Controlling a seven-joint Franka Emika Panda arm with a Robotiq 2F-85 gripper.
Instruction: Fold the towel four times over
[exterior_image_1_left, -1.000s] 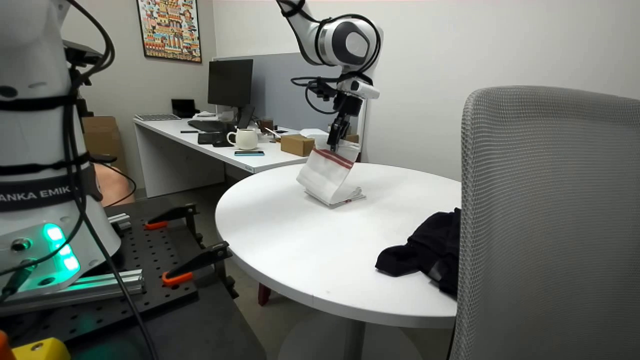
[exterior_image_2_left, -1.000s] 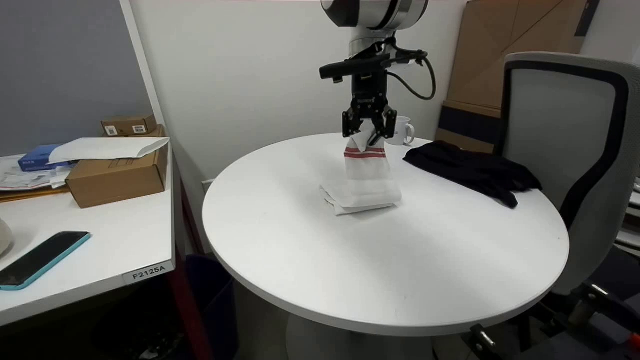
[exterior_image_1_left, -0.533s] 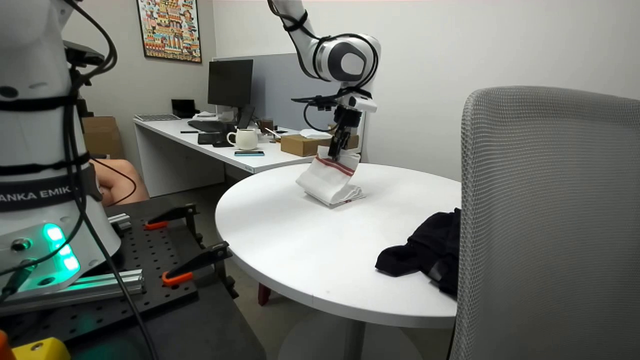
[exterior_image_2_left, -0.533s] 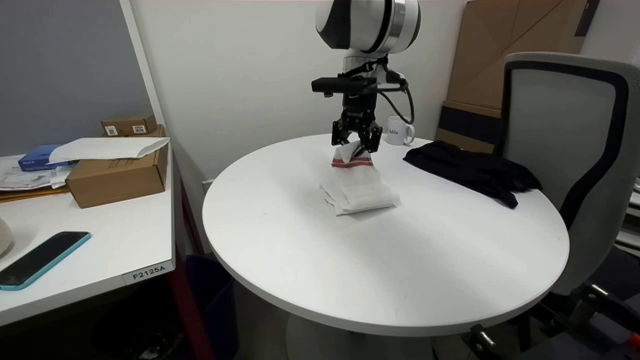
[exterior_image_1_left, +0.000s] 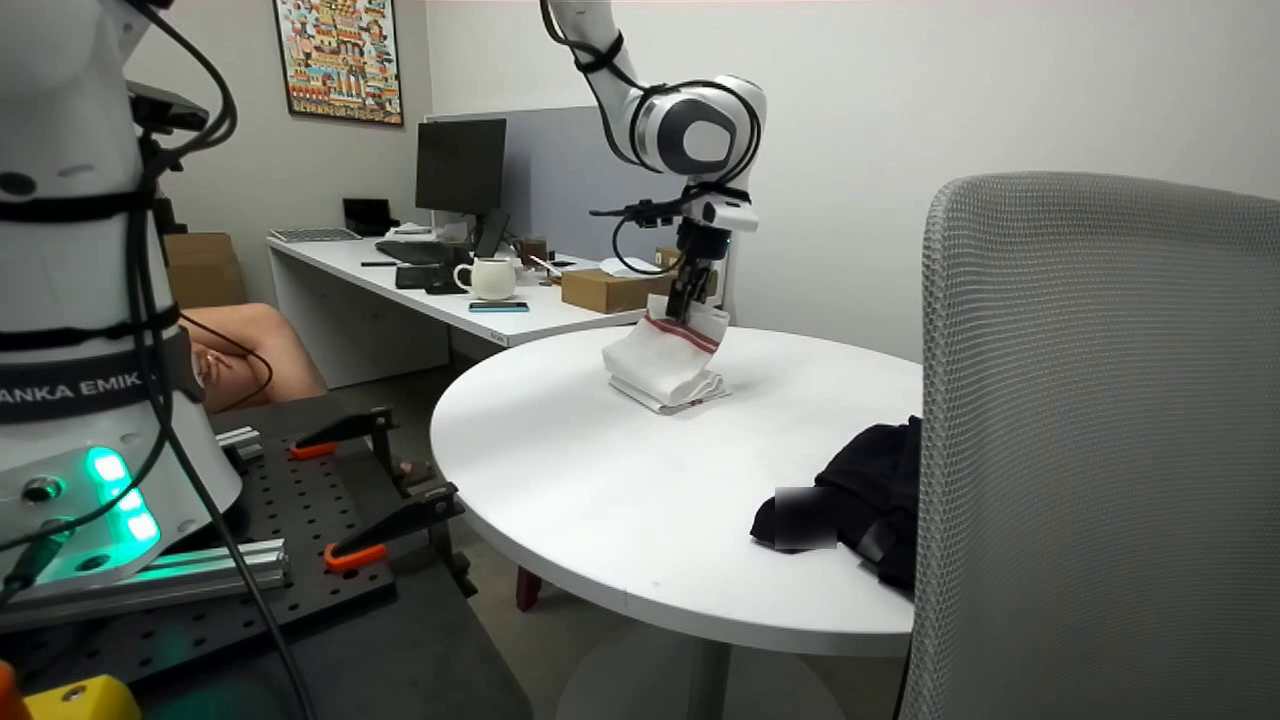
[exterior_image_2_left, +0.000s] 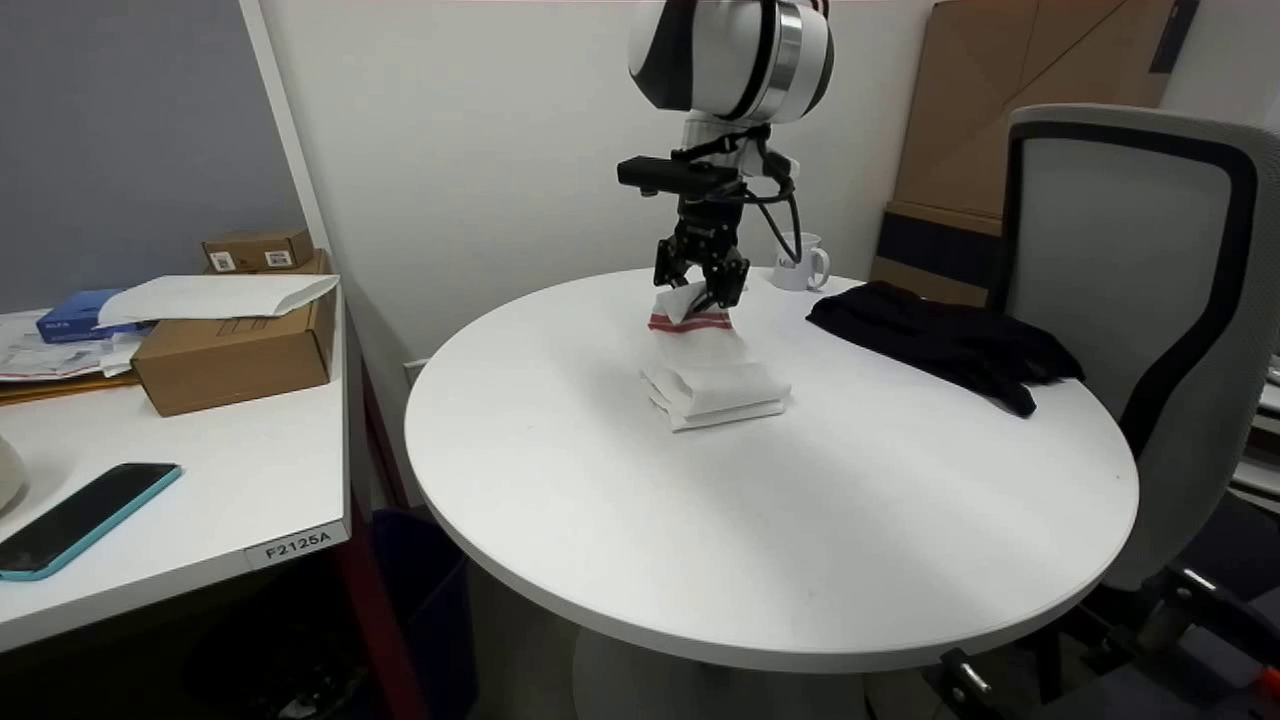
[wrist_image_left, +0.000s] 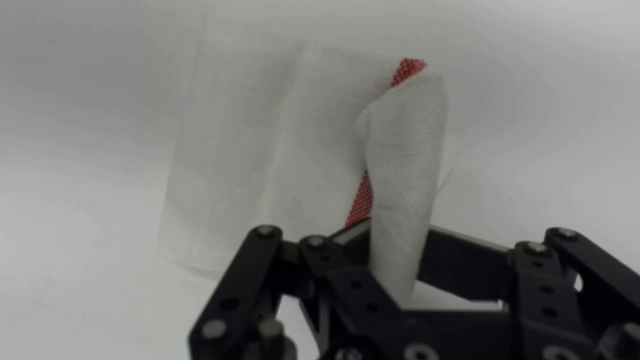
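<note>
The towel (exterior_image_1_left: 650, 362) is white with red stripes. It lies folded in layers on the round white table, its upper flap lifted at a slant. My gripper (exterior_image_1_left: 677, 316) is shut on the towel's striped end, a little above the table. In an exterior view, the gripper (exterior_image_2_left: 702, 300) holds the raised end of the towel (exterior_image_2_left: 715, 388), with a corner sticking up between the fingers. In the wrist view, a folded-over strip of towel (wrist_image_left: 407, 145) stands up between the fingers of the gripper (wrist_image_left: 397, 230) and hides the fingertips. Lower layers lie flat to the left.
A dark cloth (exterior_image_2_left: 940, 335) and a white mug (exterior_image_2_left: 797, 265) are on the round table (exterior_image_2_left: 800, 560). A mesh chair (exterior_image_1_left: 1090, 420) stands at its edge. A desk (exterior_image_1_left: 400, 290) with boxes (exterior_image_2_left: 245, 350), a phone (exterior_image_2_left: 85, 520) and a monitor (exterior_image_1_left: 460, 165) is beside it.
My gripper has moved down, and to the left in an exterior view, carrying the towel's striped end lower. The raised flap now lies flatter over the layers below. A person's leg shows more.
</note>
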